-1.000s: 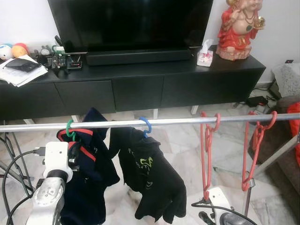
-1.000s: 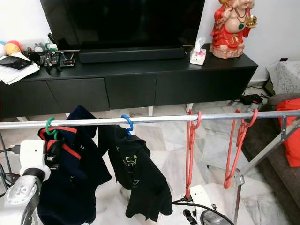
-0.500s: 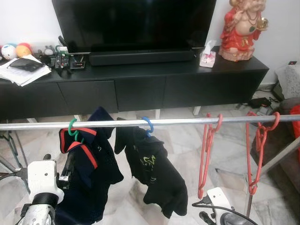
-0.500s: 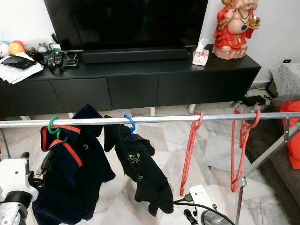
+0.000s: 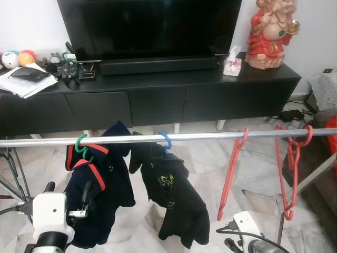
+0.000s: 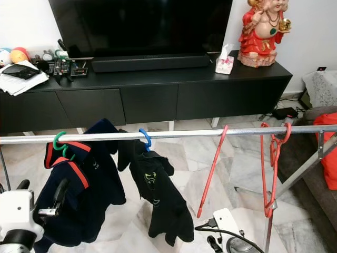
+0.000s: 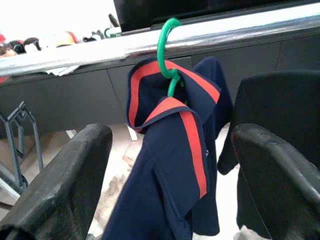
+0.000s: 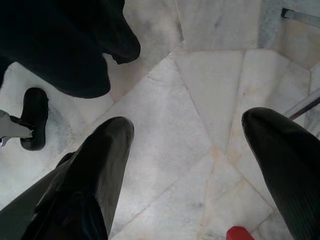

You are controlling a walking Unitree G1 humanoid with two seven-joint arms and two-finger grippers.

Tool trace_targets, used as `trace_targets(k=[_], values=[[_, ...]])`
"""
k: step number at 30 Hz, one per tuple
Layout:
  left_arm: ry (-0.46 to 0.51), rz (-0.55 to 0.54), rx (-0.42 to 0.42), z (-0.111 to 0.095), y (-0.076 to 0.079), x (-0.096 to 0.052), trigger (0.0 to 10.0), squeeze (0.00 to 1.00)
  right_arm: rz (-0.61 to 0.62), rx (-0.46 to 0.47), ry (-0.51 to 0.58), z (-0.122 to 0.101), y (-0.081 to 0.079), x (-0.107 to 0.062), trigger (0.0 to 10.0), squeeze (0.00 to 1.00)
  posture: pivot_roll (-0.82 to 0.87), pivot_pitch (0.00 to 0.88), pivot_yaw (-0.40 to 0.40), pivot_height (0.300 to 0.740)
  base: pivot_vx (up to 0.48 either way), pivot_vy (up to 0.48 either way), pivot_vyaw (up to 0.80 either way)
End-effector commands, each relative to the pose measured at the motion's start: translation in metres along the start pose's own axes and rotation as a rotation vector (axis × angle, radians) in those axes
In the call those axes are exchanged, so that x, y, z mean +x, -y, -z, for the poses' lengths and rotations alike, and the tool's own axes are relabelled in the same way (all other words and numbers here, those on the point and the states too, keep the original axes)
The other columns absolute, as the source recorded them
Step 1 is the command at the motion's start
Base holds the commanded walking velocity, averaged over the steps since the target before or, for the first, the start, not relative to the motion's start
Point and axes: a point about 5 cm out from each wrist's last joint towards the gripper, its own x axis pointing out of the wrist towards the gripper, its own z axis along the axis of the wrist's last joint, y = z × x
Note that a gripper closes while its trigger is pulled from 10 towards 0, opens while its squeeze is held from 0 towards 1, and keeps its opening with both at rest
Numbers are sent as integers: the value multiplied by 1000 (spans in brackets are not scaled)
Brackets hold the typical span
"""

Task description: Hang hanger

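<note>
A shiny round metal rail (image 5: 158, 138) runs across the scene in front of a matte black TV cabinet (image 5: 158, 95). On it a glossy green plastic hanger hook (image 5: 80, 145) carries a soft navy shirt with red collar trim (image 5: 97, 195), and just beside it a blue hanger hook (image 5: 166, 141) carries a limp black shirt with a green print (image 5: 174, 200). Further toward the robot's right, 1 thin red hanger (image 5: 231, 174) slants from the rail, and 1 more red hanger dangles near the rail's end. The left gripper (image 7: 170, 165) is low and just short of the navy shirt, its 2 blunt black fingers (image 7: 65, 185) spread wide with nothing between them; the left wrist view gives the hook's curl round the rail and the ribbed red trim up close. The right gripper (image 8: 195, 165) hangs low, fingers parted and empty, and the right wrist view adds veined white marble floor tiles (image 8: 200, 100) and a black shirt hem (image 8: 65, 45).
</note>
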Motion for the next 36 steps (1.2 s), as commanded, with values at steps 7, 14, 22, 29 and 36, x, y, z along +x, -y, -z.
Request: trace_targets(k=[7, 14, 22, 29, 36], values=[[-19, -2, 32, 7, -8, 3, 10000, 0, 11, 6, 4, 1, 1, 0, 10000, 0, -76, 0, -3, 740, 0, 0, 0], [-9, -1, 52, 6, -13, 8, 10000, 0, 12, 9, 4, 2, 0, 0, 10000, 0, -79, 0, 2, 740, 0, 0, 0], [-6, 8, 46, 7, -8, 9, 10000, 0, 12, 8, 2, 3, 0, 0, 10000, 0, -77, 0, 2, 740, 0, 0, 0], [-4, 17, 34, 8, -5, 9, 10000, 0, 10, 5, 1, 3, 0, 0, 10000, 0, -76, 0, 3, 740, 0, 0, 0], [-21, 37, 50, 10, 1, 12, 10000, 0, 9, 7, 0, 3, 0, 0, 10000, 0, -76, 0, 2, 740, 0, 0, 0]])
